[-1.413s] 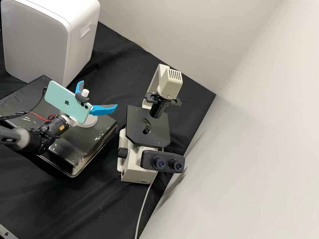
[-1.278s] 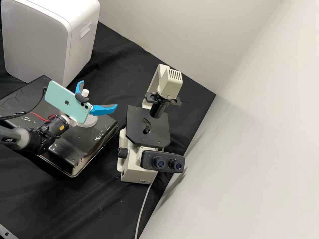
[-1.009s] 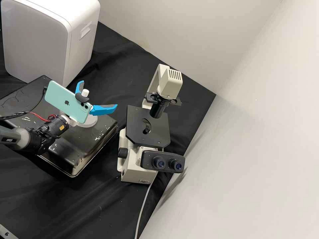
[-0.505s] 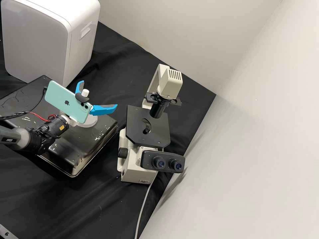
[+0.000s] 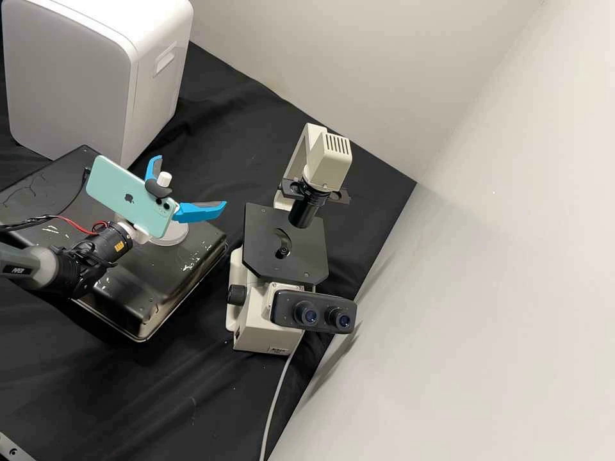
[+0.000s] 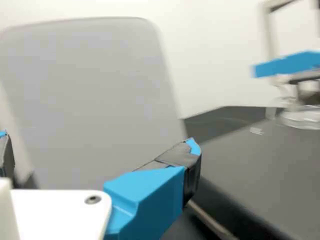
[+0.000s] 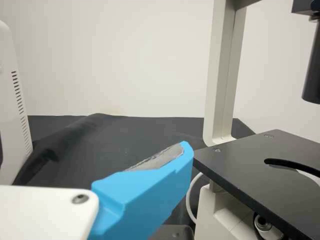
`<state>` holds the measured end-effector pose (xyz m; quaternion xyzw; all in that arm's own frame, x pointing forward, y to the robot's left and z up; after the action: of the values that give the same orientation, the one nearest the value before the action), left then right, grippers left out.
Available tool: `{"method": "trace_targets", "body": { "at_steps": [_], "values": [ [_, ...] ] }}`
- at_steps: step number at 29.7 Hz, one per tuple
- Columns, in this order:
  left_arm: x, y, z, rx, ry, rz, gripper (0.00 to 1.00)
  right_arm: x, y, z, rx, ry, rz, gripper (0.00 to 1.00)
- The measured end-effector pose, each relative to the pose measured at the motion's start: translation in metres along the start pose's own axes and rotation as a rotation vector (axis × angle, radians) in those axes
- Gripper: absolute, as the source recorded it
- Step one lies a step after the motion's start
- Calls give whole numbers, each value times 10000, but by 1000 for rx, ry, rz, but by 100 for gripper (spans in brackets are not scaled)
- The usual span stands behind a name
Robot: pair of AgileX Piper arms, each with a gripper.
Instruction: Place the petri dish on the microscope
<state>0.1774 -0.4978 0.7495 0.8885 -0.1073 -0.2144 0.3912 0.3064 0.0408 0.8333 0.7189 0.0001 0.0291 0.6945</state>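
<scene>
**Right arm.** The right pincer (image 5: 191, 182) is hanging over the dark slab (image 5: 147, 301) that is lying on the black-draped worktop (image 5: 128, 397), to the left of the microscope (image 5: 262, 326). Its two blue fingers are standing wide apart and are gripping nothing. A teal phone (image 5: 131, 197) is sitting clamped on the wrist behind them. One finger (image 5: 200, 210) is pointing toward the black microscope stage (image 5: 301, 256). Its tip is lying just beside the stage's near edge and apart from it. In the right wrist view the stage corner is showing just past that fingertip, with the pale upright column (image 7: 222, 70) rising behind it.

**Task item.** The petri dish (image 5: 170, 237) is lying flat on the slab, directly beneath the right pincer and apart from the stage (whether a finger is touching the dish cannot be told from the high view).

**Left arm.** The left pincer (image 6: 97, 142) is facing the white cabinet (image 5: 90, 70) at the back left of the worktop. Its fingers are also spread wide and are holding nothing. Its wrist view is looking across the slab toward the clear dish, with a blue finger of the right pincer showing above the dish.

**Microscope.** The twin eyepieces (image 5: 317, 315) are facing the front of the worktop, and a white cable (image 5: 274, 397) is running forward from the base over the cloth
</scene>
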Motion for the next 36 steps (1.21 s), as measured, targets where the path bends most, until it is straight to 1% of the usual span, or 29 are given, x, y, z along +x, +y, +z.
{"method": "trace_targets", "body": {
  "at_steps": [3,5,6,9,11,13,15,19,21,24,29,33,35,36],
  "values": [
    [-98,-64,144,-6,-74,-30,100,0,0,0,0,0,0,100],
    [-150,-75,205,-11,-104,-35,100,0,0,0,0,0,0,100],
    [-168,-73,235,-11,-122,-33,100,0,0,0,0,0,0,100],
    [-207,-34,329,-23,-168,-11,100,0,0,0,0,0,0,100],
    [-222,-10,369,-34,-179,2,100,0,0,0,0,0,0,100],
    [-242,11,427,-37,-197,13,100,0,0,0,0,0,0,100],
    [-260,24,470,-35,-191,21,100,0,0,0,0,0,0,100],
    [-298,45,550,-28,-202,33,100,0,0,0,0,0,0,100],
    [-311,49,575,-36,-204,33,100,0,0,0,0,0,0,100],
    [-328,48,614,-33,-211,32,100,0,-2,2,0,-2,-2,100],
    [-347,41,650,-46,-214,24,100,0,-2,2,0,-2,-2,100],
    [-346,38,652,-46,-216,22,100,0,-2,2,0,-2,-2,100],
    [-328,22,636,-61,-215,13,100,0,-2,2,0,-2,-2,100],
    [-320,14,629,-74,-216,8,100,0,-2,2,0,-2,-2,100]
  ]
}}
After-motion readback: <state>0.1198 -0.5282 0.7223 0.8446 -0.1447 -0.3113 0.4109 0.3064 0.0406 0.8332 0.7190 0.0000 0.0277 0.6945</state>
